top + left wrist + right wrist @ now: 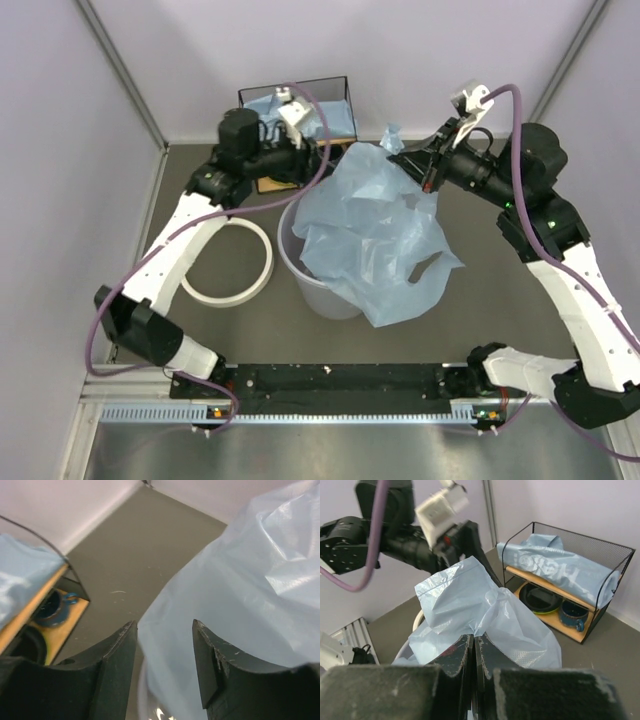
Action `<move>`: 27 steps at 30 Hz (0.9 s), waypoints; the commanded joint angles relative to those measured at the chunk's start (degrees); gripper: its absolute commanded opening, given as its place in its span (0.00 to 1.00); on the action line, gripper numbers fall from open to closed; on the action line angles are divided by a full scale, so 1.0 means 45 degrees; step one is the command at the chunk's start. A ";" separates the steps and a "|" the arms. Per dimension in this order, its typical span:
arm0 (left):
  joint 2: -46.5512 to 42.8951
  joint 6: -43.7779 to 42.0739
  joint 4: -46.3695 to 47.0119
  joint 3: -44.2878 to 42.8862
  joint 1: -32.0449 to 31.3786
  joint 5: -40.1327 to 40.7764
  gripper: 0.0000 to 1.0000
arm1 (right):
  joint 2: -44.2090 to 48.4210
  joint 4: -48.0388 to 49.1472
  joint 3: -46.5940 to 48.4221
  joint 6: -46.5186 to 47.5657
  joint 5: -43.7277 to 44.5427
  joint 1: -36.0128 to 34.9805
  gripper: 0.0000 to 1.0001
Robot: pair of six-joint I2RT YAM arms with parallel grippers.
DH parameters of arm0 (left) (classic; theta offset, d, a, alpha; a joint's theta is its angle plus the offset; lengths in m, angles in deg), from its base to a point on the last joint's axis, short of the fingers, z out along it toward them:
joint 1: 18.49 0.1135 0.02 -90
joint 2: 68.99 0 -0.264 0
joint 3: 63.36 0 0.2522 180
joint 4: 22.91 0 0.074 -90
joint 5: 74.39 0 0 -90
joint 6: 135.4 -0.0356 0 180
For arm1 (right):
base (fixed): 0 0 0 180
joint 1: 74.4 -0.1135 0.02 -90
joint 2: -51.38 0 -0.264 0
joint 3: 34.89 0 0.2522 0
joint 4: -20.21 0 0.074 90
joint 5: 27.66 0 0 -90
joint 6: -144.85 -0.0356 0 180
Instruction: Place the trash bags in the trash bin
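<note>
The trash bin (320, 295) stands upright near the middle of the table, past the arm bases, and its white ring rim (228, 298) lies flat on the table to its left, off the bin. A light-blue trash bag (370, 225) is draped over the bin's mouth, spilling down its right side, with its top corner lifted up behind the bin. The right gripper (473, 642) is clenched on that corner, above and to the right of the bin. The left gripper (164, 625) is behind and to the left of the bin, released, the film just beyond its parted fingers. Farthest back, behind the bin, a wire-framed wooden shelf (547, 617) carries a second trash bag (560, 567) on top, with a dark bowl (540, 597) and a blue cup (572, 616) underneath.
</note>
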 commanded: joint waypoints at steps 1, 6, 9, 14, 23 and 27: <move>0.0767 -0.1102 -0.1444 -0.1201 -0.0785 -0.0042 0.52 | -0.0054 0.0202 0.0179 -0.0336 -0.0618 -0.0103 0.00; 0.0378 -0.2621 -0.3281 0.0262 -0.1176 -0.0865 0.42 | -0.0092 0.0201 0.0199 -0.0432 -0.0482 -0.0084 0.00; 0.0670 -0.3327 -0.4921 -0.0318 -0.1216 -0.1156 0.43 | -0.0500 0.0240 0.0257 -0.0491 -0.0579 -0.0084 0.00; 0.0223 -0.2085 -0.4677 -0.1180 -0.0008 -0.0786 0.61 | -0.1282 0.0358 0.0297 -0.0452 -0.0365 -0.0103 0.00; -0.2042 -0.1103 -0.2074 -0.1319 0.1423 -0.3187 0.72 | -0.2396 0.0729 0.0276 -0.0842 0.0415 -0.0103 0.00; -0.2492 -0.1608 -0.2386 -0.0948 0.0116 -0.3930 0.73 | -0.2924 0.1078 0.0725 -0.1310 0.0575 -0.0103 0.00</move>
